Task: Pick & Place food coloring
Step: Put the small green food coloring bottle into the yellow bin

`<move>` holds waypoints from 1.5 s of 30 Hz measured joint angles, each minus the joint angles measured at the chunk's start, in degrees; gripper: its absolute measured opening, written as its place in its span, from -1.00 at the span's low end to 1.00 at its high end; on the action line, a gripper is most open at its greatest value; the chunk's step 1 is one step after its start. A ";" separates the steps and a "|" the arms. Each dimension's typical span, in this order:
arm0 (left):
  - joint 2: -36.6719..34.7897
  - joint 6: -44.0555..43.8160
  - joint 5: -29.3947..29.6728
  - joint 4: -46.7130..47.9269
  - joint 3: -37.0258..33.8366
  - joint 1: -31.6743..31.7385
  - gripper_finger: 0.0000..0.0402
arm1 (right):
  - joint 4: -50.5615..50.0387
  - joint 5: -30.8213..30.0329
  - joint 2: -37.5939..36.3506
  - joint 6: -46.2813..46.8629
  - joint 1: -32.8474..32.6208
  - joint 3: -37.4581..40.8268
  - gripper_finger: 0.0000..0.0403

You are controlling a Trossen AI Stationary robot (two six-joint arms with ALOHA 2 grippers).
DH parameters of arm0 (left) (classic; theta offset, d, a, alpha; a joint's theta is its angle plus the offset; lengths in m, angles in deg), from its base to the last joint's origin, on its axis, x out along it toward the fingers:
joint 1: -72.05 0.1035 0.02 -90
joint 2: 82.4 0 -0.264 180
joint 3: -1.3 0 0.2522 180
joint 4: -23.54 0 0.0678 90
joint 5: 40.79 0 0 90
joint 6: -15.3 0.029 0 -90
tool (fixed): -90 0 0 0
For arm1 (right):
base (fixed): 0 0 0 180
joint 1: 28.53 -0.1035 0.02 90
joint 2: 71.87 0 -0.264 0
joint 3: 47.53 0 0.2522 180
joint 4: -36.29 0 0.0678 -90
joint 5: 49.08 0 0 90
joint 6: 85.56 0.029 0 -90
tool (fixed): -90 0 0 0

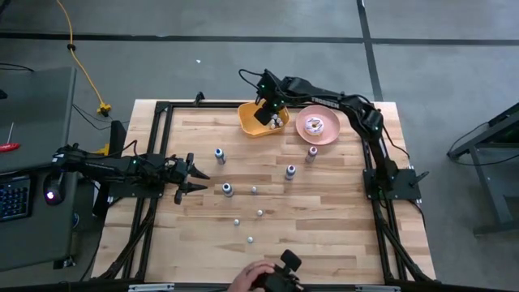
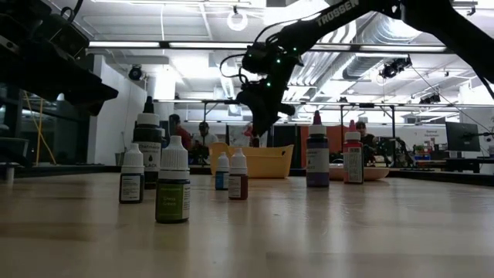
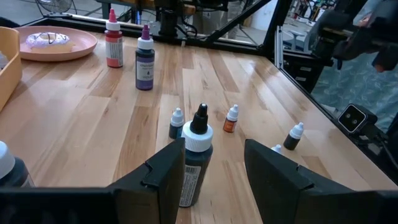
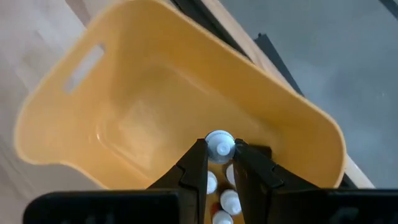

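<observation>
My right gripper [image 1: 272, 111] hangs over the yellow bin [image 1: 255, 123] at the table's far side, shut on a small white-capped food coloring bottle [image 4: 219, 144]. Four more small bottles [image 4: 229, 198] lie on the bin's floor [image 4: 149, 130]. Other food coloring bottles stand on the wood: larger ones [image 1: 290, 171] [image 1: 220, 154] [image 1: 227, 190] [image 1: 312, 152] and tiny ones [image 1: 260, 212]. My left gripper [image 3: 214, 180] waits open at the table's left, a black-capped bottle [image 3: 196, 158] standing just ahead of its fingers. My right gripper pinches the small bottle between its two fingertips [image 4: 198, 163], at the white cap end [image 4: 220, 149]. The fingers come from above, slanting down into the bin. The bottle hangs clear of the bin's floor; its body is hidden behind the cap and fingers.
A pink plate [image 1: 302, 132] with a doughnut lies right of the bin. A black frame [image 1: 159, 146] runs round the table. At the near edge a person's hand [image 1: 250, 278] holds a dark device. The near half of the table holds only a few tiny bottles.
</observation>
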 joint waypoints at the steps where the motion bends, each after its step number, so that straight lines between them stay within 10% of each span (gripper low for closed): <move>1: -0.01 -0.01 0.02 0.02 0.00 -0.01 -0.19 | -0.48 0.18 0.21 -0.02 0.19 0.00 -0.72; 30: 0.00 0.00 0.48 0.04 -0.02 -0.01 -0.19 | -3.46 5.37 1.07 -23.12 0.51 0.02 -0.70; 45: -0.01 -0.01 0.48 0.02 0.00 0.00 -0.19 | -1.94 8.86 4.93 -19.48 1.32 -2.68 -0.68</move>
